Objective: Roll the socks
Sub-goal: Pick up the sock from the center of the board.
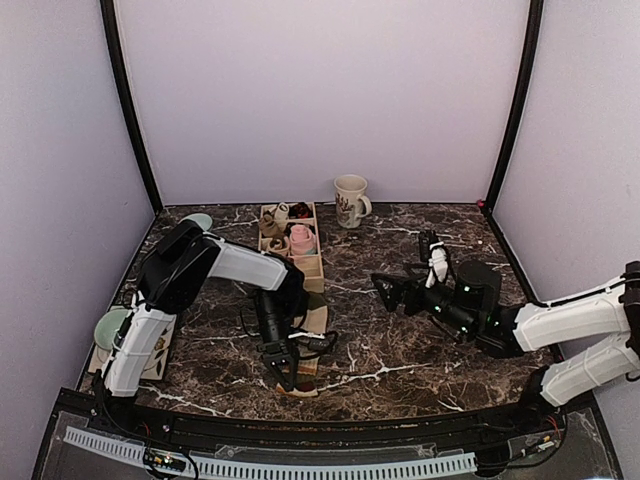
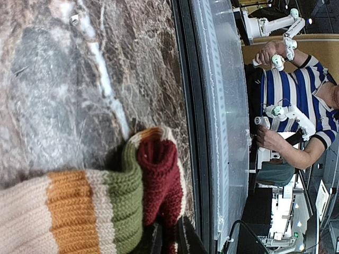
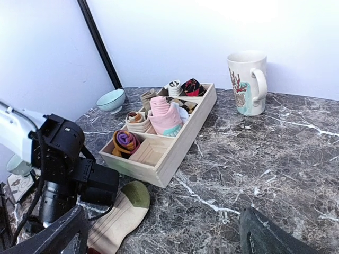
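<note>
**Two grippers and one striped sock on the marble table**

Nearest the arm bases, the left gripper is clamped on the maroon end of a striped sock. The sock lies on the marble tabletop, close to its near edge. Farther in and to the right, the right gripper hangs over the marble with its fingers spread wide, holding nothing. Behind the sock stands a wooden divided box with a pink bundle in a middle compartment. A printed mug stands beyond, near the back wall.

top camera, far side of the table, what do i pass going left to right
pale green bowl → wooden divided tray → patterned mug
</note>
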`<action>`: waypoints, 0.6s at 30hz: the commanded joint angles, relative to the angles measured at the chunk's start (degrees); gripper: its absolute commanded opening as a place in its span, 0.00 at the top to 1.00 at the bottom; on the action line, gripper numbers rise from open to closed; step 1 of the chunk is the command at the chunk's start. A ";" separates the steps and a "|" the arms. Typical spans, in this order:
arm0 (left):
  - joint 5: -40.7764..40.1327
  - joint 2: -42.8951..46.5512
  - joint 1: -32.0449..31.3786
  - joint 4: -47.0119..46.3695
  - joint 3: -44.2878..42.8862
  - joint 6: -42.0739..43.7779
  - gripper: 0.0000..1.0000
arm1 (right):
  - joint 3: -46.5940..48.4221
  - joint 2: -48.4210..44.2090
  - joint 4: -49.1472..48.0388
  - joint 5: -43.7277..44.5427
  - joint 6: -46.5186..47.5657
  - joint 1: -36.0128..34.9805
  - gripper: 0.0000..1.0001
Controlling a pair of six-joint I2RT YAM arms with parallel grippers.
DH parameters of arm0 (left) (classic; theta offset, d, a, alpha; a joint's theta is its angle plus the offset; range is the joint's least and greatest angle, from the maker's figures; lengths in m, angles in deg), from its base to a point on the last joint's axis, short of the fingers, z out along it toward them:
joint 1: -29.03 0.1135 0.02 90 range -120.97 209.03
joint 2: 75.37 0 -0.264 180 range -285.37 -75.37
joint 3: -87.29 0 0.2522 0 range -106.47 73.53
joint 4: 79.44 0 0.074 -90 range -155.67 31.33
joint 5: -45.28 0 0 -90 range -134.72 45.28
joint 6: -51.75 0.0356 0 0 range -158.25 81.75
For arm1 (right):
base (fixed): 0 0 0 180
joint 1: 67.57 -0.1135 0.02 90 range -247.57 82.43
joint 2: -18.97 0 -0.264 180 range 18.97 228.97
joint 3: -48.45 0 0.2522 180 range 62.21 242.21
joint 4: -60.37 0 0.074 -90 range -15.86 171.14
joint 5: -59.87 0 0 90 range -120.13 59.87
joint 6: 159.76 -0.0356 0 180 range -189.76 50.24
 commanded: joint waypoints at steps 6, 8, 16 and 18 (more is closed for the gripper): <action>-5.44 -0.04 2.45 -10.35 2.36 -0.41 0.86 | -5.49 -7.08 4.89 -1.63 20.15 -13.26 0.07; -5.27 -0.25 2.70 -10.13 2.40 -0.38 0.86 | -3.64 -5.67 10.13 0.14 24.83 -20.06 0.10; -5.25 -0.72 3.39 -9.61 2.09 -0.13 0.86 | 1.14 9.53 5.01 -7.07 34.69 -26.86 0.29; -5.44 -0.86 3.43 -9.49 1.98 -0.07 0.86 | 3.72 14.15 2.80 -8.44 36.70 -27.31 0.30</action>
